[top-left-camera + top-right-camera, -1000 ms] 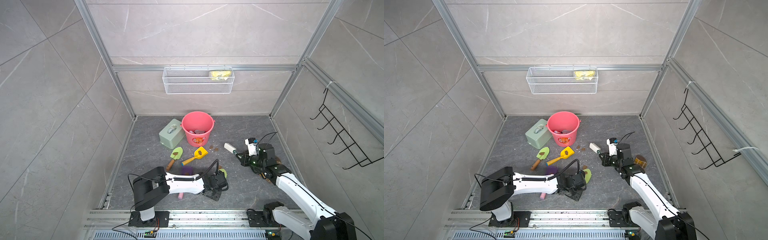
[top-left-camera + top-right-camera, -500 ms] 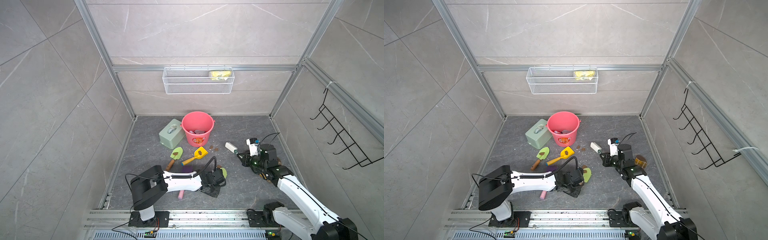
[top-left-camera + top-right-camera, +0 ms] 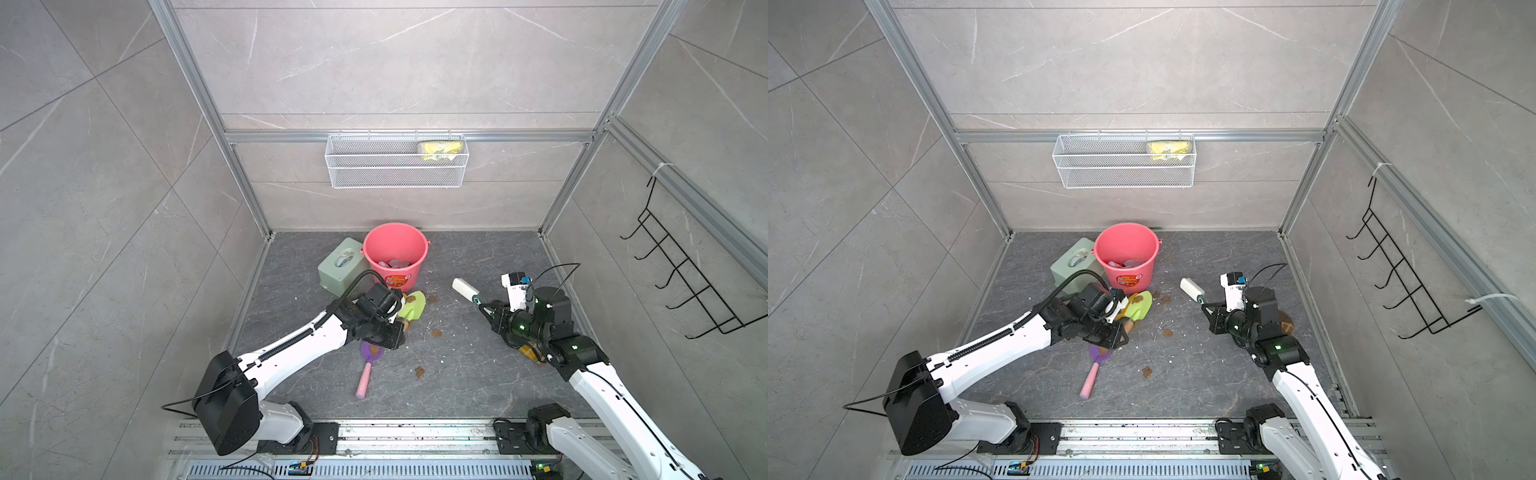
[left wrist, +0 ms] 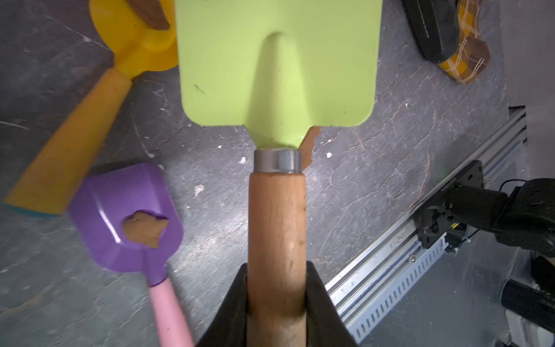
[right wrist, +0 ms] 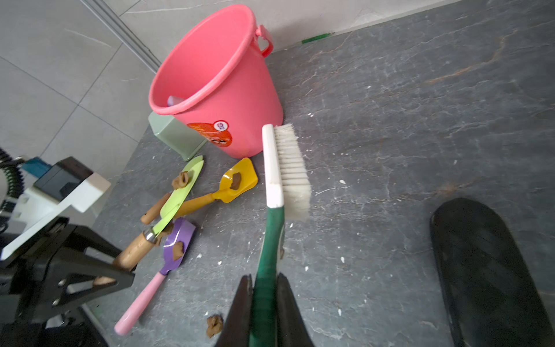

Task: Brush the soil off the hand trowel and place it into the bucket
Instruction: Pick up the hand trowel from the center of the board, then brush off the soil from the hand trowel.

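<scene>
Left gripper (image 4: 277, 282), just clamped on wooden handle of lime-green hand trowel (image 4: 277, 69), lifts it centre, blade tilted, brown clay soil lump (image 5: 180, 179) stuck on. Right gripper (image 5: 264, 288) grips green-handled white brush (image 5: 286, 168), right, apart. Coral-pink plastic bucket (image 3: 395, 253) far. Grasp done; brushing next.

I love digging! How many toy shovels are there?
4: green one in left fingers, another's wooden handle peeking behind it, yellow beside, purple nearest the robot. Bucket may hide more.
</scene>
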Robot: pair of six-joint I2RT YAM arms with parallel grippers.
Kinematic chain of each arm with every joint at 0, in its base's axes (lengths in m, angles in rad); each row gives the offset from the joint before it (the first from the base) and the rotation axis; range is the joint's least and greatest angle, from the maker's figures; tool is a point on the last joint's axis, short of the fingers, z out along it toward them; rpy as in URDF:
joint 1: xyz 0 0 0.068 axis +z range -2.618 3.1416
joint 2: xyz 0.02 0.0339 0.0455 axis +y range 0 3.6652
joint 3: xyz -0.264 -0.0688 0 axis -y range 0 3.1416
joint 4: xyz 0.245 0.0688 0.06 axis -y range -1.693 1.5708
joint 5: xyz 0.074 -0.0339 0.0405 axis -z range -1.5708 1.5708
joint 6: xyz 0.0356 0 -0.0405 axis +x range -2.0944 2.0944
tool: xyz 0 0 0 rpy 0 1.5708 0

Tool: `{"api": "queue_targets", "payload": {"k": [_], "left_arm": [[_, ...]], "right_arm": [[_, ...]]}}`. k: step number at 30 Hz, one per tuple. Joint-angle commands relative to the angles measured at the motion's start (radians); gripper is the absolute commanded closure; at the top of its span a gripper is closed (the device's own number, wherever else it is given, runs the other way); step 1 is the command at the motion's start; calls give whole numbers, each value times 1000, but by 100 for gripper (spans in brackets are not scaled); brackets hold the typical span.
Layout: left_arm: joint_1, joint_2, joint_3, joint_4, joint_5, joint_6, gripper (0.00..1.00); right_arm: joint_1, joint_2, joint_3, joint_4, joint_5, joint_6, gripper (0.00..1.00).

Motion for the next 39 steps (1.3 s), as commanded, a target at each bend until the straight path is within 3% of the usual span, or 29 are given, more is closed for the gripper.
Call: {"api": "queue_targets", "payload": {"k": [1,7,13,19,27,32,39], "left_arm": [[-2,-13,54,-135,-9,164,100],[-2,17,87,-164,-132,264,100],[-13,48,95,-112,-127,326,100],[-39,53,81,-79,-144,355,100],[-74,50,68,-59,-150,370,100],[-75,40,52,-77,-182,377,100],[-75,29,44,-81,-199,381,100]], "right_arm": [[-2,-26,44,-36,-145,45,100],[-1,-44,-11,77,-388,248,100],[15,-41,-143,283,-527,486,100],[52,28,-223,462,-563,605,100],[124,172,-269,635,-522,663,100],[62,170,-232,517,-459,600,100],[-37,165,-226,536,-520,630,100]]}}
